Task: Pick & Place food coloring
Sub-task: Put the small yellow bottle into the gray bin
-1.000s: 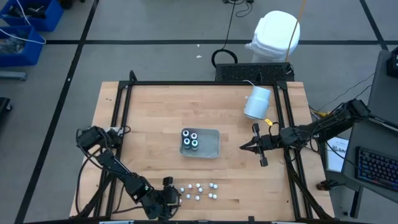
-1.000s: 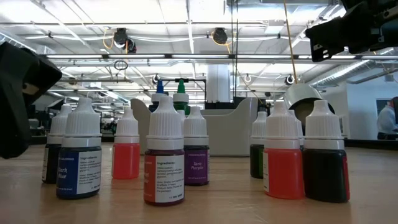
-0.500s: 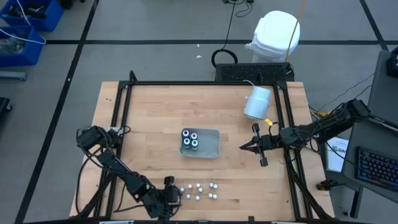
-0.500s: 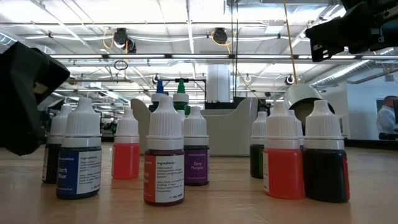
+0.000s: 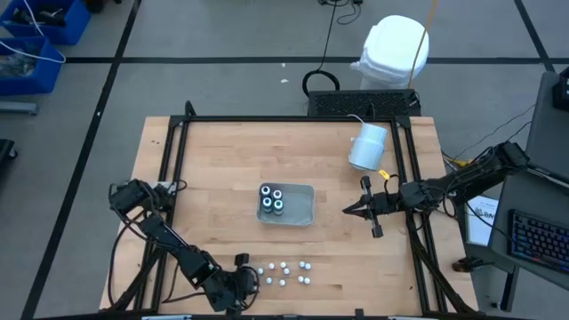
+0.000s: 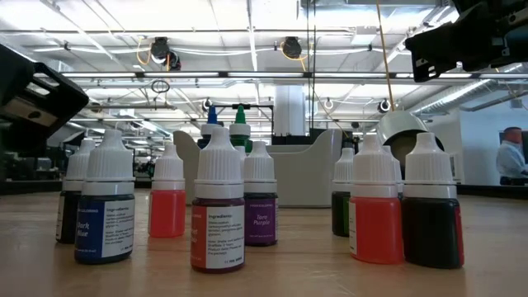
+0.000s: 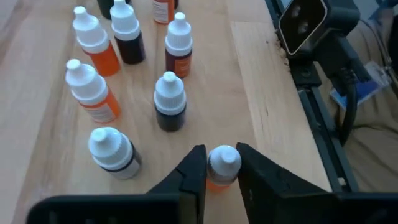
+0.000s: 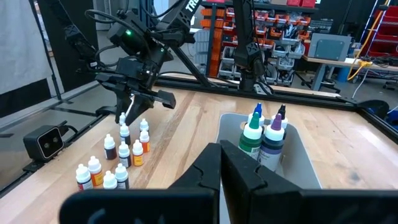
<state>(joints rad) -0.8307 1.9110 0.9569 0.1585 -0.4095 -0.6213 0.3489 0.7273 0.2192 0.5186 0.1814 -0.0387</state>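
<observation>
Several tiny white-capped food coloring bottles (image 5: pixel 283 272) stand upright on their bases in a loose group near the table's near edge, also seen in the low view (image 6: pixel 219 206). My left gripper (image 5: pixel 242 270) is at the group's left end, shut on one orange bottle (image 7: pixel 222 171). Dark round bottles (image 5: pixel 272 202) stand in the grey tray (image 5: pixel 310 205) at the table's middle. My right gripper (image 5: pixel 347 212) hovers shut to the right of the tray, holding nothing. My left gripper pinches the orange bottle's white cap (image 7: pixel 224 157) between its two fingers (image 7: pixel 194 169), coming at it from above on a slant. The bottle stands upright between them. Its base is hidden by the fingers, so whether it is on the table cannot be told.
A white cylinder (image 5: pixel 367 146) lies at the far right of the table. A dark metal frame (image 5: pixel 178 151) rims the tabletop. A small camera (image 7: pixel 303 22) sits at the near edge beside the bottles. A person (image 6: pixel 510 161) stands far off in the room.
In the low view my left gripper's dark body at the left has gone upward and shows smaller than a second ago. The standing bottles have kept their places.
</observation>
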